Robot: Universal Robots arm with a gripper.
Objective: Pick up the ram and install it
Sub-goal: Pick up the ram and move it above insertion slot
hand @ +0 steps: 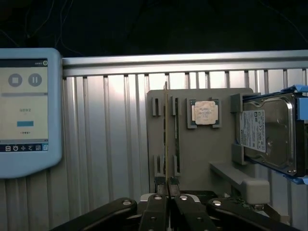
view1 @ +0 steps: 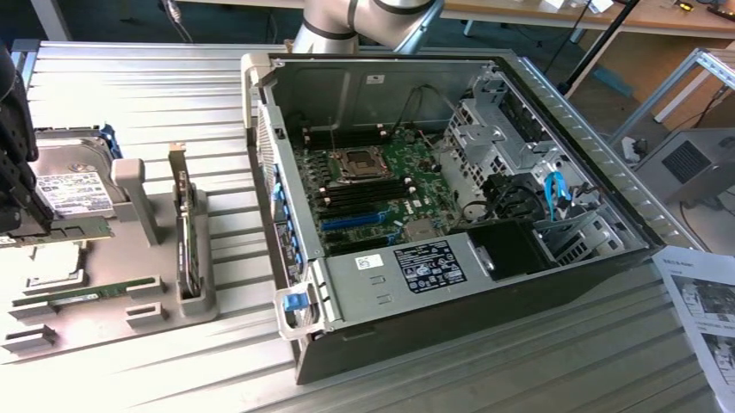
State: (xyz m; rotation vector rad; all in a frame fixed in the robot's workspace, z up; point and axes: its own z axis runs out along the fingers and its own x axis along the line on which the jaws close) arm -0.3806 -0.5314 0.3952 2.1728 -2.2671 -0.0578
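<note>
The gripper (hand: 167, 185) was clamped shut on the ram (hand: 166, 134), its two dark fingers pinching the middle of the stick. In the wrist view the stick showed edge-on as a thin line running out from the fingertips across the grey parts holder (hand: 192, 159). In the exterior view the held stick showed as a green strip at that view's far left, over the holder and just beside the hard drive (view1: 69, 185). It seemed raised clear of the holder's slots, though that was hard to tell. A second memory stick (view1: 86, 295) lay between slot posts on the holder. The holder also carried a square silver processor chip (hand: 204, 113) in its recess and an upright expansion card (view1: 184, 232) with a metal bracket. The holder stood on a ribbed metal table (view1: 517, 353). Well apart, toward the exterior view's right, the open computer case (view1: 333, 95) lay with its motherboard (view1: 404, 157) exposed, the black memory slots (view1: 365, 196) just beside the processor socket (view1: 358, 161). A teach pendant (hand: 24, 110) showed over the table in the wrist view, and a printed sheet (view1: 703, 310) lay at the exterior view's right edge
</note>
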